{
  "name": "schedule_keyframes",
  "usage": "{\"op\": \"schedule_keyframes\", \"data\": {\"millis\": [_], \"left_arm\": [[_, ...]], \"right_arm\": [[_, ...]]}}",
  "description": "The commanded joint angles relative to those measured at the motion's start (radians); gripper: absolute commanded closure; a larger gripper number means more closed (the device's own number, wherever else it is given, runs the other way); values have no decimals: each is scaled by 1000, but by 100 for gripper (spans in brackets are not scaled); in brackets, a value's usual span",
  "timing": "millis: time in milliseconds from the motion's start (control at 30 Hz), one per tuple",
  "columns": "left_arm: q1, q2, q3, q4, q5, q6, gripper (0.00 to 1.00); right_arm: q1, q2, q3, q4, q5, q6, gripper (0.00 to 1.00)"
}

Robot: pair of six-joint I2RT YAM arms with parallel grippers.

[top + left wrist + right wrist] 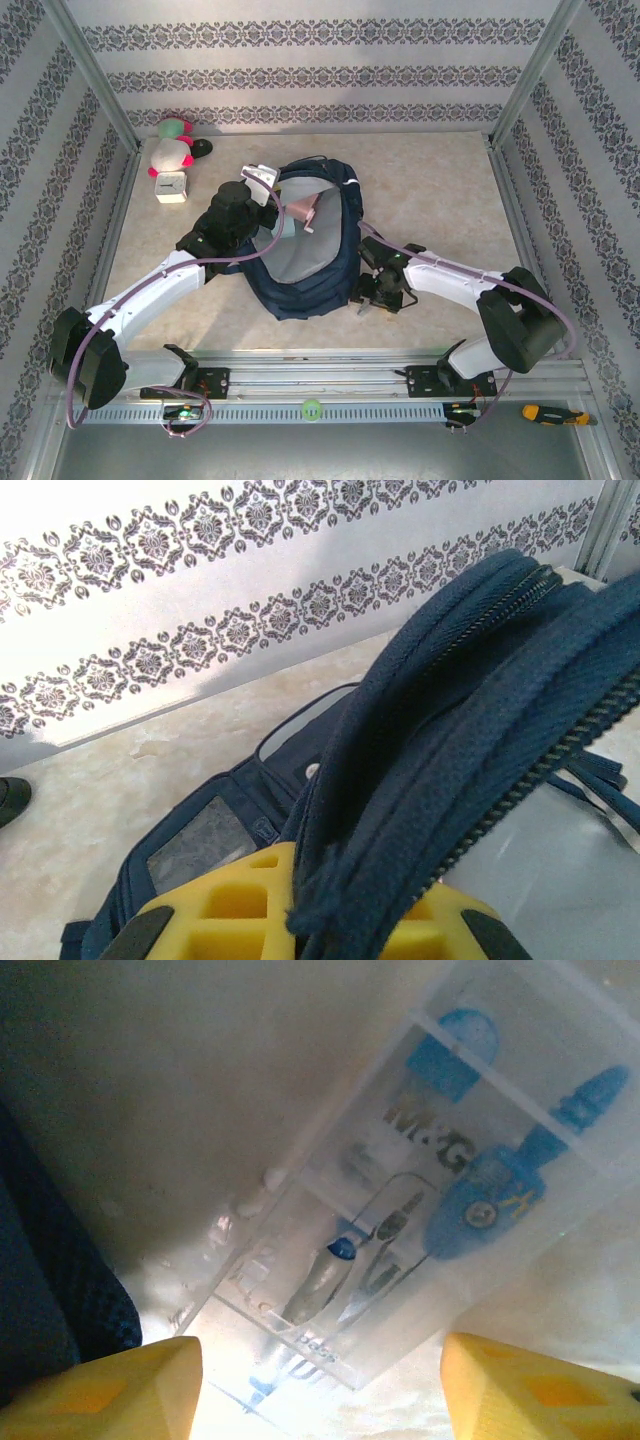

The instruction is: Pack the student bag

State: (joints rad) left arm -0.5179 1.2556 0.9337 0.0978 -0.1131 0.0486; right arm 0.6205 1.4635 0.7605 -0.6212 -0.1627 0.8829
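Left wrist: left jaws clamp student bag (450,710) rim (right jaws gape over clear stationery case (420,1190)).

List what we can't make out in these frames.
1. Right wrist view: clear case contents and print blurred, washed out by glare.
2. Top view: pink item in the backpack too small to identify.
3. Left wrist view: backpack inside hidden by the rim fabric pinched in the left gripper.
4. Top view: whatever lies under the right gripper hidden by its own body.

Navy student bag (300,297) lies at centre, unzipped, mouth gaping, grey lining showing, zip rim raised at 11 o'clock.
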Motion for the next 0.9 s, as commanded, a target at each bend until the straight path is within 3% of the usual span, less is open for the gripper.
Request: {"op": "schedule_keyframes", "data": {"millis": [0, 233, 500, 867], "left_arm": [[1, -9, 42, 14, -24, -4, 100], [1, -7, 42, 18, -17, -7, 100], [1, 4, 36, 27, -8, -13, 100], [2, -15, 33, 13, -17, -3, 100]], "right_arm": [[-58, -16, 12, -30, 148, -42, 37], [-119, -121, 26, -84, 144, -69, 27], [-110, -85, -39, 36, 62, 1, 15], [-171, -1, -27, 190, 28, -41, 18]]}}
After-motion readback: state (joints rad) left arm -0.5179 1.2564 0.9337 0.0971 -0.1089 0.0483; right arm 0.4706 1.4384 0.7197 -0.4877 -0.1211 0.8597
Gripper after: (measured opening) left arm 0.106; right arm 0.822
